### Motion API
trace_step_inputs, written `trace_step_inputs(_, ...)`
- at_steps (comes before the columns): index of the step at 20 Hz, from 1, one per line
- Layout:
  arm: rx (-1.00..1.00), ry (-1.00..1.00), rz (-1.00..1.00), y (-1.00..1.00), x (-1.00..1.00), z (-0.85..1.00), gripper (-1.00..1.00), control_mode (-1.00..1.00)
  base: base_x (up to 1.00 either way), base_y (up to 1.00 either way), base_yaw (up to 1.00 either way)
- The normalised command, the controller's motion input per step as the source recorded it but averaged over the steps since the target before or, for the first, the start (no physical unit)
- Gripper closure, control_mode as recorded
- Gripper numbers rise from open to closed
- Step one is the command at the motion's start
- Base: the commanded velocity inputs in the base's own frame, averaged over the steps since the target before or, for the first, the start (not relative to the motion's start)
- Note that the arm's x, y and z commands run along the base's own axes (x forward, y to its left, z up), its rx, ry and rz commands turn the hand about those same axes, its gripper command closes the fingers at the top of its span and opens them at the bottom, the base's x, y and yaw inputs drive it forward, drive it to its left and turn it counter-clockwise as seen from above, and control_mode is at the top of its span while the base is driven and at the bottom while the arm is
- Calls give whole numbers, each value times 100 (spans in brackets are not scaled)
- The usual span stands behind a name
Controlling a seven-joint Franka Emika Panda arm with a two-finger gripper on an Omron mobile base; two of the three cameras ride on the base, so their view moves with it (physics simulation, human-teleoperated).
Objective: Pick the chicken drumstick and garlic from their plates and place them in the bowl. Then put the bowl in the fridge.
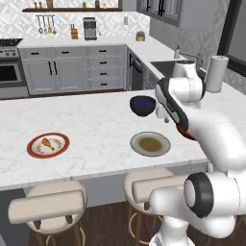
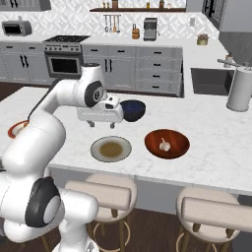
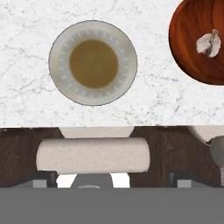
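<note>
My gripper (image 2: 101, 124) hangs above the counter (image 1: 96, 125) with jaws spread wide and nothing between them, roughly over the far edge of the grey plate (image 2: 111, 148), just left of the blue bowl (image 2: 133, 110).

Garlic (image 2: 165, 144): lying inside the reddish-brown bowl (image 2: 167, 143), near its centre. The grey plate is bare, and I judge none of the loading done.

Drumstick (image 1: 47, 142): on the red plate (image 1: 48, 145), far to the left along the counter, well apart from my hand. In the left base view its long axis runs diagonally across the plate, thick end toward the far left, pale bone end toward the near right. My next move turns on the garlic instead: I judge I must travel right along the counter, to the reddish-brown bowl.

Hidden or unclear:
- Right base view: the red plate is cut down to a sliver behind my own arm; the drumstick is covered there.
- Left base view: my forearm covers most of the reddish-brown bowl.
- Hand view: the bowl is cut by the right edge; my fingertips are hard to make out.
- Fridge: I cannot place it from here.
</note>
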Motion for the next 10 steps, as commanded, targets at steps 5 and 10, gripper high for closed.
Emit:
trace_step_inputs(5,1,1,4,60,-100,14,-100,-100,0,0,0)
trace_step_inputs(10,11,0,0,0,-100,0,-100,-100,0,0,0)
